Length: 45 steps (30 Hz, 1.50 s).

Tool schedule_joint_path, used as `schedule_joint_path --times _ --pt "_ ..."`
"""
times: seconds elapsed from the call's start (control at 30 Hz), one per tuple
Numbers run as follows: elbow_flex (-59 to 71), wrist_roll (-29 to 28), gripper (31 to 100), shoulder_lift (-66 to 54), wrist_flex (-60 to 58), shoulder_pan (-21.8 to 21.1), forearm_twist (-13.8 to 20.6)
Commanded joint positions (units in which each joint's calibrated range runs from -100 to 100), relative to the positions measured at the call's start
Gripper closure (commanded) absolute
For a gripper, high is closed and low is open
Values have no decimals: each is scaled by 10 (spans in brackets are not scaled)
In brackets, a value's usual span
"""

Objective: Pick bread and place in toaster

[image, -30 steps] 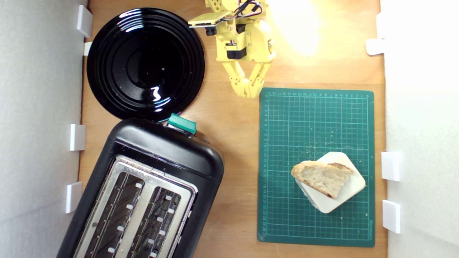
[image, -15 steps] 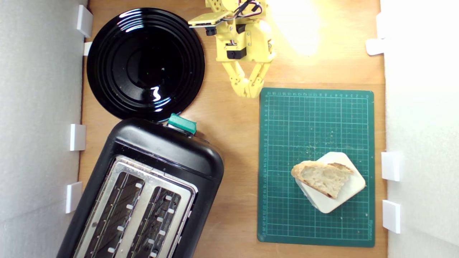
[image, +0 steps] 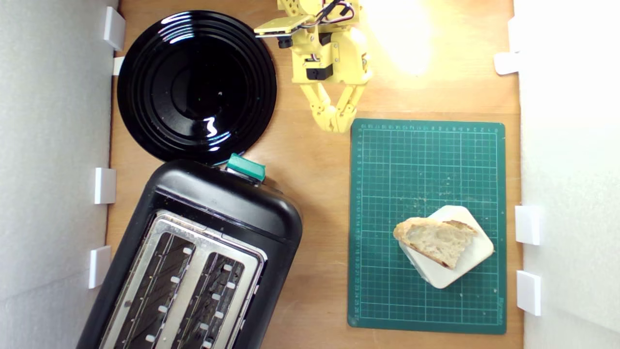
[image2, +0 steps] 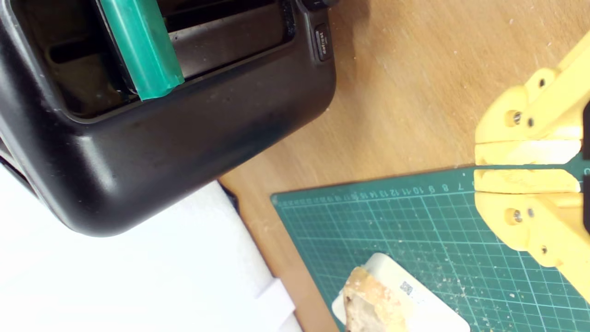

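Looking at the exterior view, I see my yellow plastic pincer (image: 334,127) at the far corner of the dark green gridded cutting mat (image: 387,291), with its two tips pressed together and nothing between them; the wrist view shows the same closed tips (image2: 525,167).

The torn slice of rustic bread (image: 435,240), with pale porous crumb and golden-brown crust, lies flat on a white rounded-square block (image: 477,254) on the mat, well apart from the pincer. One end of the slice hangs a little over the block's edge. The large black two-slot toaster (image: 218,198) with the silver top plate and teal-green lever (image: 246,167) stands at the exterior view's left on the wooden counter (image: 315,194), beside a round glossy black plate (image: 196,87). Both slots look empty.

I judge the bread to be light, a bit springy in the crumb and firmer at the crust, and it may shed crumbs if squeezed hard. I would first open the pincer, then take the slice across its thickness at the overhanging crust end, with gentle pressure only.
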Motion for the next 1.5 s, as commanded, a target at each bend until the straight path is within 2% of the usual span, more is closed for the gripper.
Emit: schedule_joint_path --times 0.0,0.93,1.0,1.1,1.3,1.47 --pt "0 -1 994 -5 2 2 4" --pt "-2 -1 994 -3 0 -3 -6" --pt "-10 -8 994 3 -2 -2 -30" --pt "-31 -7 994 39 -12 1 -55" --pt "-77 -13 995 183 -159 1 -55" --pt "-171 -61 995 303 -232 3 -45"
